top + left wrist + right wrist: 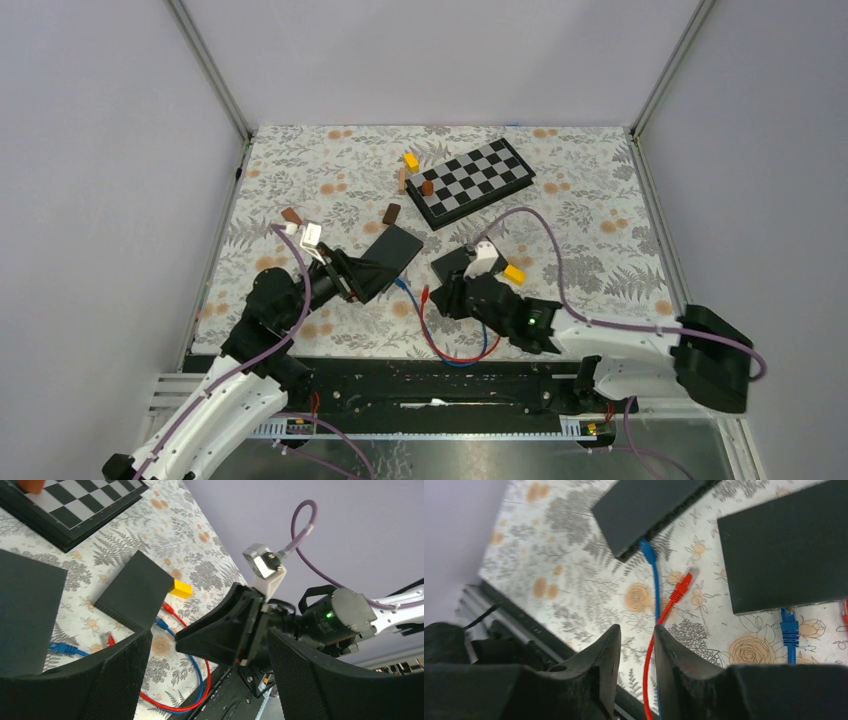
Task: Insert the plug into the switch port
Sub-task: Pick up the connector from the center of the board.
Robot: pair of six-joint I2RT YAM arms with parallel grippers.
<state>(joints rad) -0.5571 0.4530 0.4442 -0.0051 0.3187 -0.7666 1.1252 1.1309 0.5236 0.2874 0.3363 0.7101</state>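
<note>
Right gripper [436, 297], seen from above, sits low over the floral cloth [300, 170] at the near side of the right switch box [452, 262]. Its arm reaches in from the near right with the wrist angled downward. Just left of its tips the red plug [424, 293] lies on the cloth, in no port. The red cable [450, 357] and blue cable [493, 343] loop toward the near edge. The left gripper [358, 280] lies at the near-left end of the left switch box [400, 250], its forearm rising from the near left. A chessboard [470, 180] lies on the far side, and a yellow block [514, 273] sits just right of the right switch box.

From the left wrist, the left gripper's fingers [120, 680] stand wide apart with nothing between them, facing the right gripper. A blue plug [62, 648] meets the left switch box's edge, and the red plug lies bare just beside it.

From the right wrist, the right gripper's fingers [609, 655] stand a little apart. The red cable runs up through the gap, close along one finger and not pinched. Ahead, the red plug [681, 585] lies loose between the two boxes. The blue plug [647, 550] sits at the left switch box's port edge; whether it is fully seated I cannot tell.
</note>
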